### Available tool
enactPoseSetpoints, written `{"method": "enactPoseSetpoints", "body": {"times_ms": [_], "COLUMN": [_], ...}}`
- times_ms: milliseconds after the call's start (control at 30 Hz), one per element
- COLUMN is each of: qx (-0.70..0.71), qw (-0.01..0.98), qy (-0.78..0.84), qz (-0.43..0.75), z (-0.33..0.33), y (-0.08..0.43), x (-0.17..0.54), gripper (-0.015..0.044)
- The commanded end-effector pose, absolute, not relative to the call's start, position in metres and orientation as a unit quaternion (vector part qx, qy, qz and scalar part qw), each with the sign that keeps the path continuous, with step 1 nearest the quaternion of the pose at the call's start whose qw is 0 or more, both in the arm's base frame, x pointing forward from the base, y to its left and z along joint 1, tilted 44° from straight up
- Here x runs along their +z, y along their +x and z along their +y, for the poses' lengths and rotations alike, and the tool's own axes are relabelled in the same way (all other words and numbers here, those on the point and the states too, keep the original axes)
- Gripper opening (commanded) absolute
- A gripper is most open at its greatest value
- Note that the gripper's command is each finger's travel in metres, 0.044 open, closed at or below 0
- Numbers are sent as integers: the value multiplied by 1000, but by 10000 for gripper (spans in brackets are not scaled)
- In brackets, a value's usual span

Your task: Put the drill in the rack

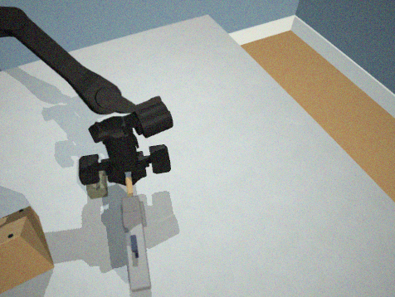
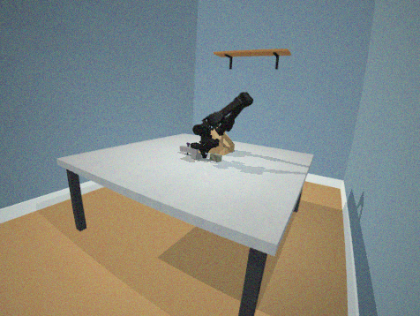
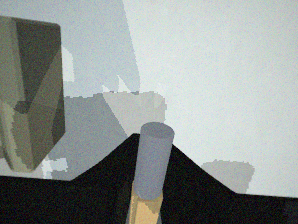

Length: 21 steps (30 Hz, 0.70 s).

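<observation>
The drill [image 1: 129, 187] [image 3: 156, 162], with a tan part and a grey cylindrical end, projects from the end of the long grey holder [image 1: 140, 267] [image 2: 190, 151]. The holder lies on the table. A dark blue part, seemingly the key [image 1: 134, 243] [image 2: 188, 145], sits in the holder's top. My gripper [image 1: 129, 181] [image 3: 147, 141] is shut on the drill just beyond the holder's end, the grey end showing between the black fingers in the wrist view. The fingers hide part of the drill. I cannot tell whether the tan block or the olive block is the rack.
A tan wooden block [image 1: 18, 253] [image 2: 228, 146] with sloped sides and dark dots stands left of the holder in the top view. A small olive block [image 1: 97, 191] [image 2: 215, 157] [image 3: 42, 75] stands close beside my gripper. A shelf [image 2: 252, 53] hangs on the wall behind.
</observation>
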<state>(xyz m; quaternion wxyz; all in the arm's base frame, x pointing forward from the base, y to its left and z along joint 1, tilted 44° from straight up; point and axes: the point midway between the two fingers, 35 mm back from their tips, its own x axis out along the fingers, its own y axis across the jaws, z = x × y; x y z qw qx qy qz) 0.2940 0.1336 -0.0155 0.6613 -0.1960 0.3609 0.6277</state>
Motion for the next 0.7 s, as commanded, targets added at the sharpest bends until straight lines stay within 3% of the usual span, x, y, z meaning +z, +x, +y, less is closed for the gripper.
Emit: {"method": "enactPoseSetpoints", "body": {"times_ms": [0, 667], "qx": [627, 627], "qw": [662, 662], "qy": [-195, -195], "qz": [361, 361], "z": [137, 154], "y": [296, 303], "x": [-12, 9], "gripper": [0, 0]}}
